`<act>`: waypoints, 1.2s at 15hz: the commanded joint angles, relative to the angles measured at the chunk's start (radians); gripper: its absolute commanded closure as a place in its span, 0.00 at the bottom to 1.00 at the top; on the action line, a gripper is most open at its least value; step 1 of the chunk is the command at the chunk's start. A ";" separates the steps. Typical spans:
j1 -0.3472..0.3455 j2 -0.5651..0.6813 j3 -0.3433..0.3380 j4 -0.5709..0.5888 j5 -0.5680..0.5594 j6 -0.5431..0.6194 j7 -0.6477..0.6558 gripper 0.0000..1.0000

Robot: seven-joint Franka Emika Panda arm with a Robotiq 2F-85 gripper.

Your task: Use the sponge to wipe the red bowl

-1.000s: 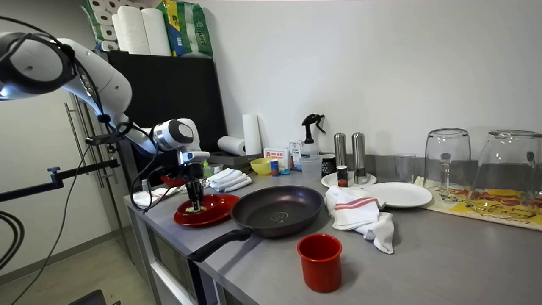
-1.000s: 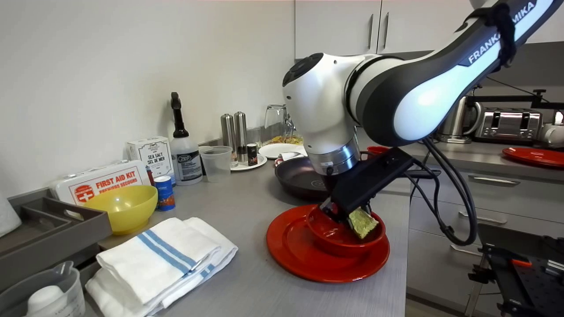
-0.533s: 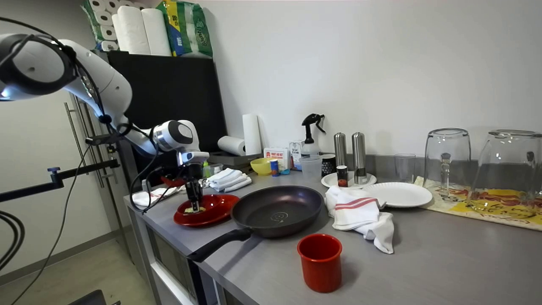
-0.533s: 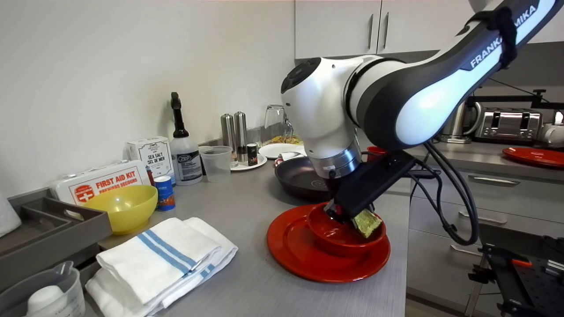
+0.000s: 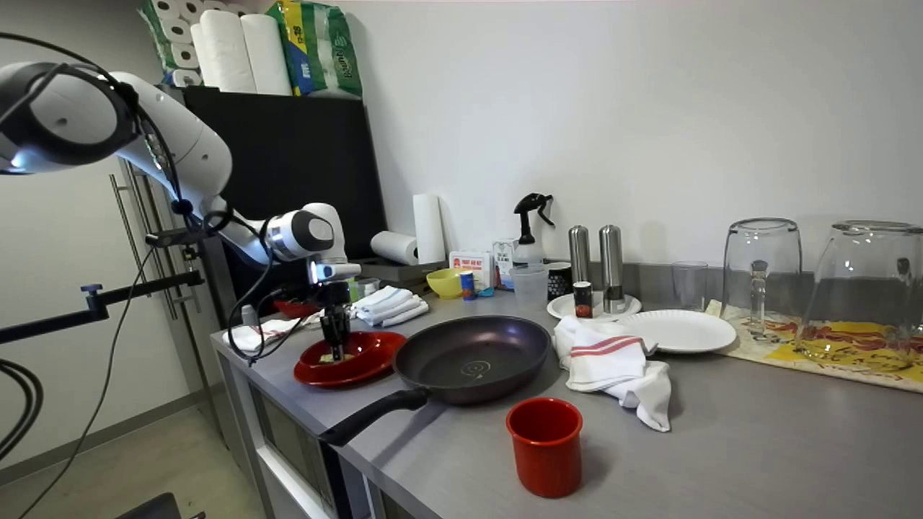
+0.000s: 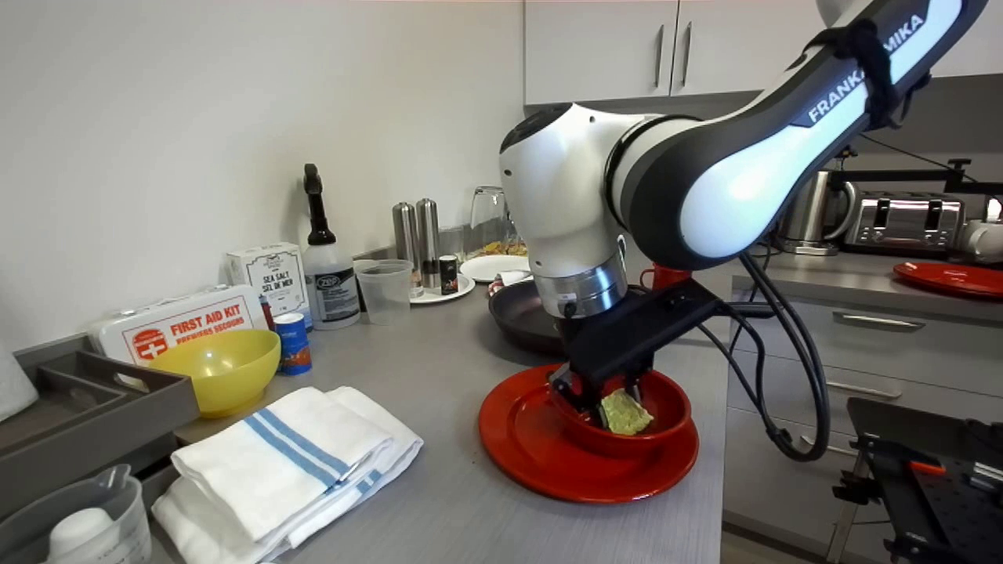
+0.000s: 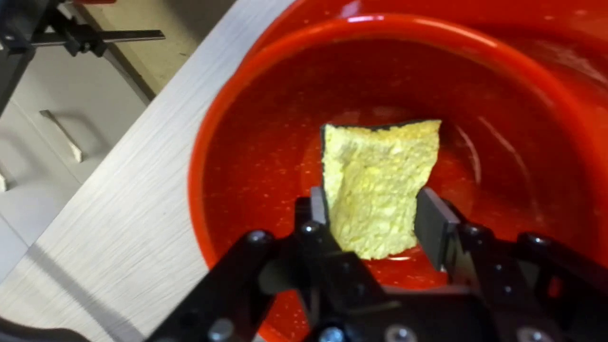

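The red bowl (image 6: pixel 627 449) rests on a wider red plate (image 6: pixel 513 439) close to the counter edge. My gripper (image 7: pixel 375 206) reaches down into the bowl, shut on the yellow-green sponge (image 7: pixel 380 185), whose sides meet both finger pads (image 7: pixel 432 228). Seen from the wrist, the sponge lies over the bowl's floor, framed by the bowl's inner wall (image 7: pixel 256 156). In an exterior view the sponge (image 6: pixel 624 413) pokes out below the gripper, low inside the bowl. Whether its underside presses on the bowl is hidden.
A black frying pan (image 5: pixel 472 360) stands beside the plate, its handle pointing toward the counter edge. Past it is a red cup (image 5: pixel 546 447). Folded white towels (image 6: pixel 290 462) and a yellow bowl (image 6: pixel 219 372) are on the plate's other side.
The gripper and sponge have swept across the inside of the bowl, leftward and a little nearer in an exterior view. Bowl and plate have slid slightly the opposite way. The grip is unchanged.
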 commanded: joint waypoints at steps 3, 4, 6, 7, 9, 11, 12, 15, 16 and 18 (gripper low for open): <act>-0.043 -0.018 0.013 -0.027 0.173 0.233 -0.027 0.77; -0.047 -0.021 0.013 -0.036 0.196 0.272 -0.031 0.77; -0.055 -0.030 0.014 -0.052 0.242 0.339 -0.045 0.77; -0.058 -0.036 0.013 -0.061 0.262 0.371 -0.051 0.77; -0.064 -0.051 0.013 -0.081 0.298 0.426 -0.063 0.77; -0.069 -0.070 0.013 -0.101 0.330 0.475 -0.075 0.77; -0.072 -0.083 0.014 -0.113 0.344 0.496 -0.081 0.77; -0.076 -0.116 0.014 -0.143 0.374 0.546 -0.102 0.77; -0.077 -0.124 0.014 -0.150 0.382 0.556 -0.108 0.77; -0.079 -0.136 0.014 -0.165 0.392 0.567 -0.116 0.77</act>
